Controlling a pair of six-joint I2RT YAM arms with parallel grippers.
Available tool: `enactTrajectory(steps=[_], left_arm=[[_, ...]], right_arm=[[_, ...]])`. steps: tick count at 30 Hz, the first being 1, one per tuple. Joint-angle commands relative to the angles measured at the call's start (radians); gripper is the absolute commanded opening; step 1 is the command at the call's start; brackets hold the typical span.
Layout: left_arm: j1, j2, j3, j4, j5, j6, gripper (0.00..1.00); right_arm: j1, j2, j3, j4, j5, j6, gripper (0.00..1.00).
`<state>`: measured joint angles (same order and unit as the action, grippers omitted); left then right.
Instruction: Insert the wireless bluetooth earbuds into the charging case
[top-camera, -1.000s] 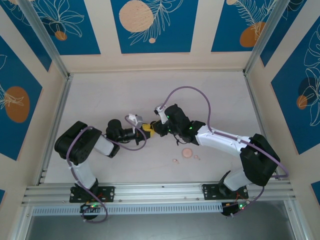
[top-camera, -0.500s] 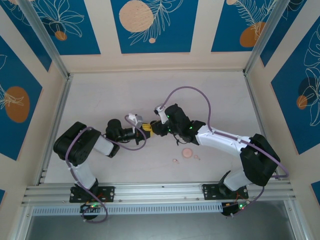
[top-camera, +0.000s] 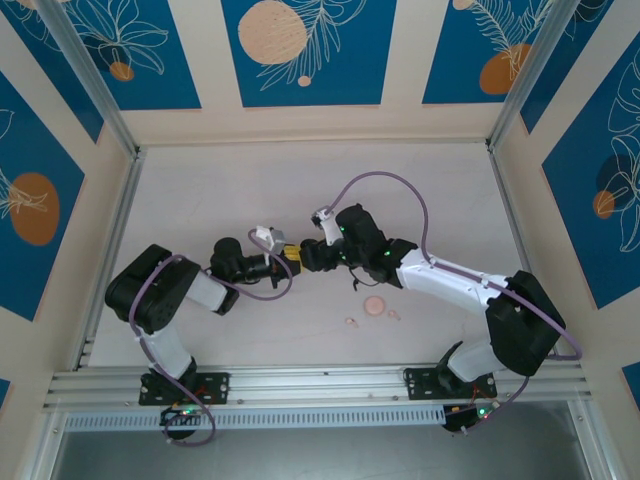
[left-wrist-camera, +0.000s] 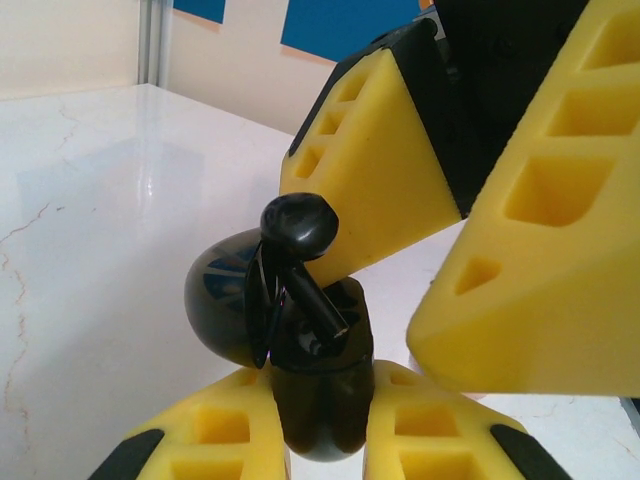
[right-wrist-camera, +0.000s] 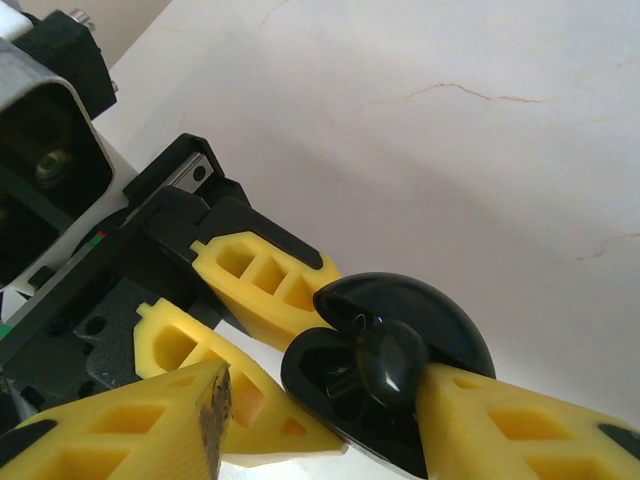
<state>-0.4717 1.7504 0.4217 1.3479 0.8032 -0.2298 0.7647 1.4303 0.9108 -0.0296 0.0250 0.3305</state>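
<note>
**Black earbud not seated, right jaws spread**

Your left gripper (left-wrist-camera: 318, 432) is pressed together on the base of the black case (left-wrist-camera: 322, 385), holding it off the table (left-wrist-camera: 90, 200) with the lid (left-wrist-camera: 222, 300) swung open to one side. Your right gripper (right-wrist-camera: 322, 400) meets it nose to nose with its jaws spread. They pinch nothing.

The black earbud (left-wrist-camera: 298, 222) stands between those spread jaws. Its stem lies slanted across the open case, and its bulb sticks up, touching one yellow finger (right-wrist-camera: 500, 420). It does not look seated, so I judge it needs straightening, then a gentle press on the bulb.

Expect the earbud to be very light, hard and glossy. It will probably skid on the foam and tip at a small nudge. If you must regrip, take it across the bulb, not the thin stem.

The case is smooth and rounded too, and its hinged lid can flap. Hold it by the base, as the left gripper does.

On the near side of your right wrist, a pink case (top-camera: 375, 305) and pink earbuds (top-camera: 351, 321) lie on the table.
</note>
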Motion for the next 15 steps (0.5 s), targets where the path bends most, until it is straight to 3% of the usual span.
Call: enactTrajectory(steps=[1,15], left_arm=[[-0.007,-0.024,0.016,0.057,0.005,0.006,0.09],[-0.007,-0.023,0.022,0.057,0.009,0.007,0.09]], right_arm=[[-0.014,-0.033,0.010,0.000,-0.056,0.022,0.54],[-0.074,-0.126,-0.006,0.021,-0.157,0.079,0.57]])
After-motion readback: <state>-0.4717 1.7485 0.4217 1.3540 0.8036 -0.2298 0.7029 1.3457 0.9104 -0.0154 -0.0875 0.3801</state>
